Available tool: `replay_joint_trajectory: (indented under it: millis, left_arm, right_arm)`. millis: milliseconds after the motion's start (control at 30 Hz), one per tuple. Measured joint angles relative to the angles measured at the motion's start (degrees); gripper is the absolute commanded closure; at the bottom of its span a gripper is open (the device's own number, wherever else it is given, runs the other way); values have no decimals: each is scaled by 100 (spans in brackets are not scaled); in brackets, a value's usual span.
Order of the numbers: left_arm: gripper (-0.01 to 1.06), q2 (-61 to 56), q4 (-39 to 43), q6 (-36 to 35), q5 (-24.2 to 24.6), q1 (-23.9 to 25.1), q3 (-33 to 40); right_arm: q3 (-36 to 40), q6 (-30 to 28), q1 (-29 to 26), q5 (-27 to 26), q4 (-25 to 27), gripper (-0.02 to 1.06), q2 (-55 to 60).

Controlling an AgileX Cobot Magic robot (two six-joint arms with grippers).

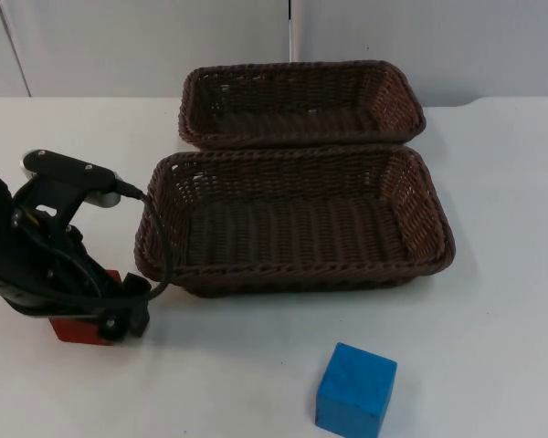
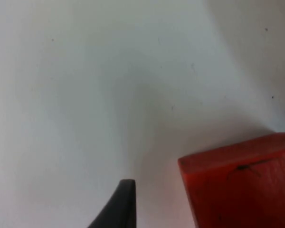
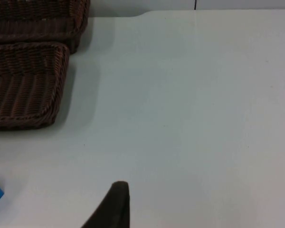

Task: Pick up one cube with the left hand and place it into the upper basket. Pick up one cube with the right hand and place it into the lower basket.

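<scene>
Red cube (image 1: 73, 328) under left claw (image 1: 105, 319), grip perhaps unclosed, cannot tell, blue cube (image 1: 355, 390) unlabelled.

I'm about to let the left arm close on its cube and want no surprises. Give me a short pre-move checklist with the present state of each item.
1. Left gripper down at the red cube: ok, it sits low over the cube beside the lower basket's left end.
2. Cube centred between the fingers: cannot tell; the left wrist view has one fingertip beside the cube, apart from it.
3. Upper basket free to receive: ok, nothing in it.
4. Lower basket free: ok, nothing in it.
5. Blue cube reachable for the right arm: ok, it stands alone in front of the lower basket.
</scene>
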Motion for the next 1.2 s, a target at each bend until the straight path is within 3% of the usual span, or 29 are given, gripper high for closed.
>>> replay_joint_trajectory:
  millis: [33,167,200,333,367,467,867,967,1200]
  left_arm:
    - [5,0,0,0,0,0,0]
    - [35,0,0,0,0,0,0]
    - [35,0,0,0,0,0,0]
    - [75,0,11,0,21,0,0]
    - [75,0,21,0,44,0,0]
    - [106,0,21,0,149,0,-13]
    - [105,-97,21,-9,672,0,-47]
    - [105,-340,21,-72,992,0,-35]
    - [105,-1242,-17,-135,1226,0,-27]
  right_arm:
    - [0,0,0,0,0,-1,0]
    - [0,0,0,0,0,-1,0]
    - [0,0,0,0,0,-1,0]
    - [0,0,0,0,0,-1,0]
    - [0,14,0,0,0,-1,0]
    - [0,14,0,0,0,-1,0]
    - [0,14,0,0,0,-1,0]
    - [0,14,0,0,0,-1,0]
    - [0,14,0,0,0,-1,0]
